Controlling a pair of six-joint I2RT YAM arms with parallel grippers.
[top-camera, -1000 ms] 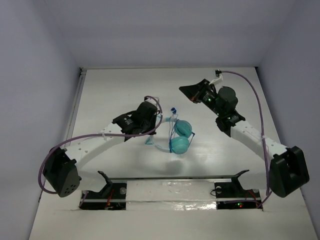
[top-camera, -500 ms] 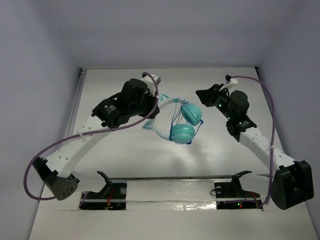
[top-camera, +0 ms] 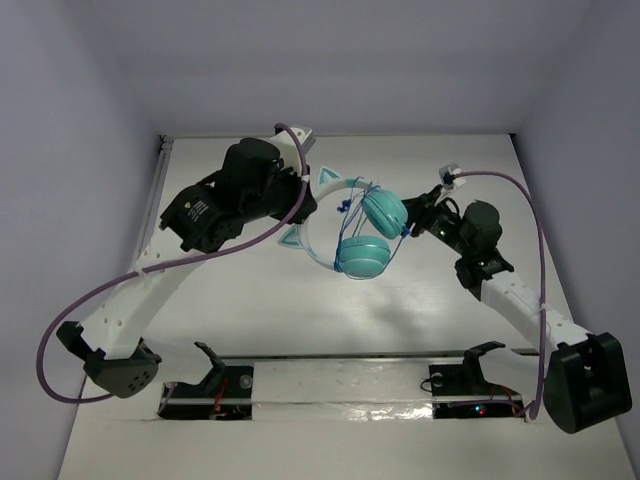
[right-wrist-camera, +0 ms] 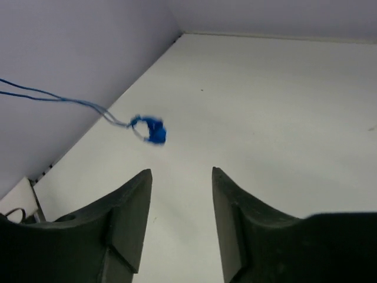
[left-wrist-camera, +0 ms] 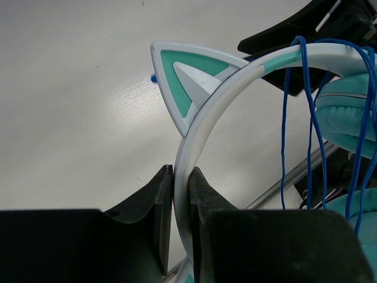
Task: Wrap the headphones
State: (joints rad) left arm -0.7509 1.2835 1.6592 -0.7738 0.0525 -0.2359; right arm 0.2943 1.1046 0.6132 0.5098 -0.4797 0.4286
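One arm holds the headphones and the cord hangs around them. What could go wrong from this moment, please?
1. The left pincer grips the headphones only by the thin headband; they may pivot or slip in that narrow grip.
2. The cord hangs in loose loops over the headband; the loops could slide off.
3. The cord's plug end dangles free ahead of the open right pincer; closing could miss it.

White table [top-camera: 260, 300]; lilac walls [top-camera: 340, 60]; near-edge rail [top-camera: 340, 375] w/ clamps [top-camera: 212, 362]
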